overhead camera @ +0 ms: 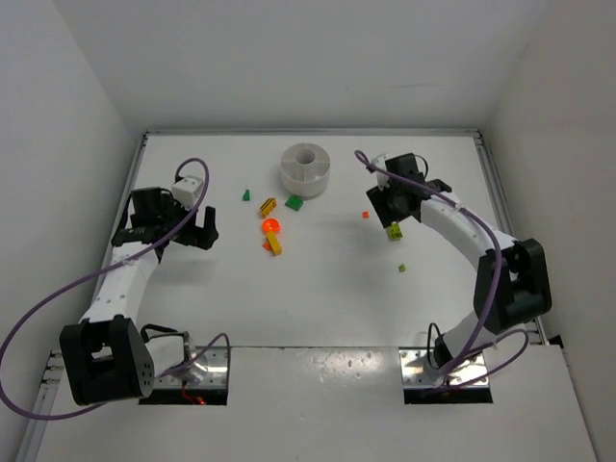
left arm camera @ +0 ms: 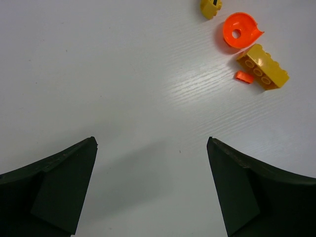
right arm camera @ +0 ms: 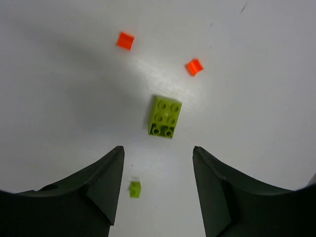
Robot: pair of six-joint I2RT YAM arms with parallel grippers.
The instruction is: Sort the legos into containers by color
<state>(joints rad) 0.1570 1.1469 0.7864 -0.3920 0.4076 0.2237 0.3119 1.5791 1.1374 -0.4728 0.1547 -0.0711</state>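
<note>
The round white divided dish (overhead camera: 306, 167) stands at the back centre. Left of centre lie two green bits (overhead camera: 295, 202) (overhead camera: 245, 195), a yellow-and-dark piece (overhead camera: 268, 204), an orange round piece (overhead camera: 271, 226) and a yellow brick (overhead camera: 275, 245). My left gripper (overhead camera: 208, 229) is open and empty, left of this group. Its view (left arm camera: 151, 139) shows the orange piece (left arm camera: 239, 30) and the yellow brick (left arm camera: 262, 65) far ahead to the right. My right gripper (overhead camera: 397, 214) is open and empty above a lime brick (right arm camera: 165, 116). A tiny lime bit (right arm camera: 135, 188) lies by its left finger (right arm camera: 106, 177).
Two small orange-red bits (right arm camera: 125, 40) (right arm camera: 194, 66) lie beyond the lime brick; one shows in the top view (overhead camera: 366, 215). A small orange chip (left arm camera: 244, 76) lies beside the yellow brick. White walls close the table at the back and sides.
</note>
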